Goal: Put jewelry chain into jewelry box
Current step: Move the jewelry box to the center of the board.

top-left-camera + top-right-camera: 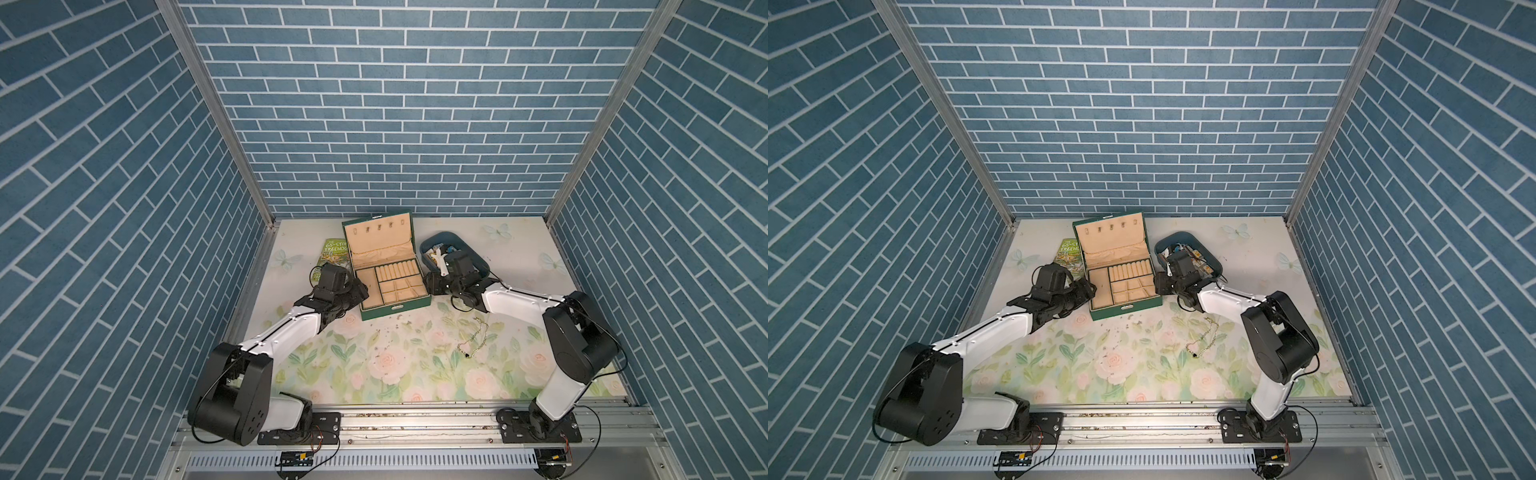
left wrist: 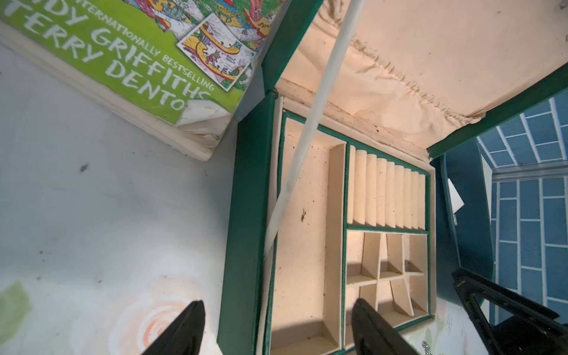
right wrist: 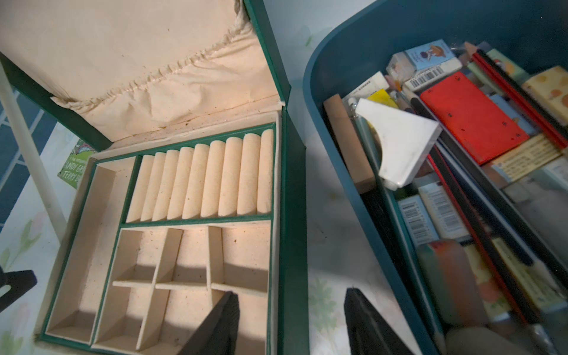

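You see the box [image 1: 374, 314] open on the bench [image 1: 357, 365], lid up. Your left claw [image 2: 278, 302] and right claw [image 3: 290, 292] each stand open astride a side wall of the box, one finger inside, one outside. The chain [image 1: 474, 340] lies on the bench near the right arm, apart from the box.

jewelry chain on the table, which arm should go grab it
Right, probably. The jewelry chain lies on the table on the robot's right, close beside the right arm; the jewelry box sits between it and the left gripper. The right gripper is open, straddling the box's wall.
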### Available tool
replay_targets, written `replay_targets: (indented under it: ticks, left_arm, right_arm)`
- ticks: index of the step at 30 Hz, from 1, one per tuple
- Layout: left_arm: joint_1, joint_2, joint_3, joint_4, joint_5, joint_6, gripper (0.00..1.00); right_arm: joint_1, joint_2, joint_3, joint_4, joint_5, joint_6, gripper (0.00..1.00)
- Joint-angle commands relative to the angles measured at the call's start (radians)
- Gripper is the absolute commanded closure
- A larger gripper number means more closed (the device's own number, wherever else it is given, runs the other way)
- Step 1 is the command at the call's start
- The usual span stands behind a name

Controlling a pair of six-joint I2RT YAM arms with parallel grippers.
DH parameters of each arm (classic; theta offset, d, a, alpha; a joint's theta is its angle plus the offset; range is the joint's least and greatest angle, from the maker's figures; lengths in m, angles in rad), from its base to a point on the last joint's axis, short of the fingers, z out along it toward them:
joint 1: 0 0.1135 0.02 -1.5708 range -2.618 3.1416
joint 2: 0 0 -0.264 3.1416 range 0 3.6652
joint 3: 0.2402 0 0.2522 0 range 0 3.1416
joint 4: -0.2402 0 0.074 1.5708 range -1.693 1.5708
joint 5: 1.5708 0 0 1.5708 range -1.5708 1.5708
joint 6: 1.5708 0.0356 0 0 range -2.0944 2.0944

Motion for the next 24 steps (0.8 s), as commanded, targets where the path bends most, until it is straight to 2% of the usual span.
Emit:
replay_targets:
  ticks: [1,7,12,16,20,24]
  left_arm:
    - [-0.006,0.026,0.017,0.004,-0.013,0.005,0.25]
    - [-0.014,0.073,0.015,0.032,0.014,0.012,0.36]
    - [-0.034,0.099,0.023,0.044,0.030,0.025,0.56]
    - [-0.064,0.119,0.024,0.050,0.024,0.032,0.70]
    - [-0.097,0.123,0.009,0.054,0.019,0.034,0.75]
    - [-0.121,0.108,-0.015,0.055,0.019,0.042,0.76]
  right_arm:
    - [0.006,0.045,0.036,-0.052,-0.001,-0.005,0.46]
    - [0.011,0.081,0.032,-0.028,-0.027,0.014,0.63]
    - [0.017,0.059,-0.006,-0.019,-0.027,0.035,0.78]
    - [0.022,0.033,-0.047,-0.021,-0.074,0.068,0.90]
    - [0.039,-0.003,-0.097,-0.030,-0.072,0.086,0.95]
    - [0.052,-0.046,-0.163,-0.024,-0.075,0.108,0.96]
